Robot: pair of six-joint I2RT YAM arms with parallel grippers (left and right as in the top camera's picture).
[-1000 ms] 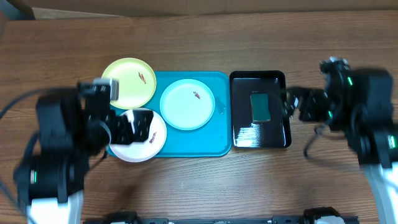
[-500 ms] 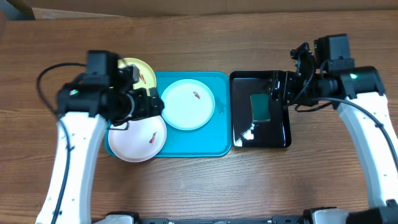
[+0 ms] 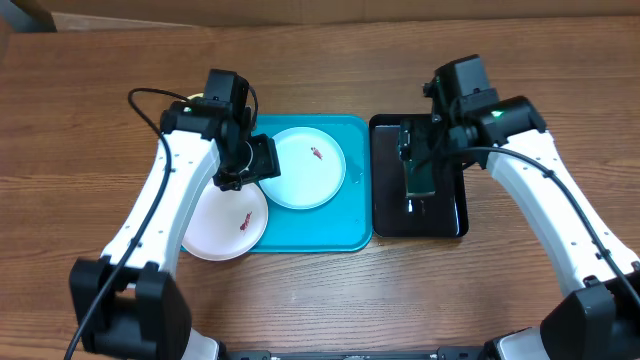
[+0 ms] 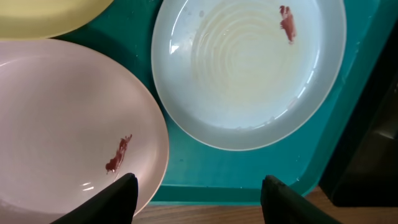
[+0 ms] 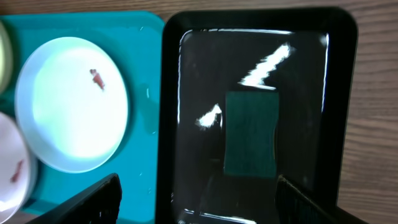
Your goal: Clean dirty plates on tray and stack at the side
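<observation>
On the turquoise tray (image 3: pixel 320 230) lie a light blue plate (image 3: pixel 305 170) and a white plate (image 3: pixel 225 225), each with a small red smear. The white plate overhangs the tray's front left corner. My left arm covers the pale yellow-green plate from overhead; only its edge (image 4: pixel 43 15) shows in the left wrist view. The left gripper (image 3: pixel 255 165) hovers open between the white and blue plates, holding nothing (image 4: pixel 199 199). My right gripper (image 3: pixel 418 170) is open above the black tray, over the dark green sponge (image 5: pixel 251 134), with empty fingers (image 5: pixel 199 196).
The glossy black tray (image 3: pixel 450 215) stands against the turquoise tray's right side with the sponge in it. A cardboard box corner (image 3: pixel 25 15) sits at the far left back. Bare wooden table (image 3: pixel 320 300) runs along the front and both sides.
Both arms have swung in from the table's sides: the left now hangs over the plates, hiding the yellow-green one, and the right over the black tray. Both grippers have narrowed somewhat.
</observation>
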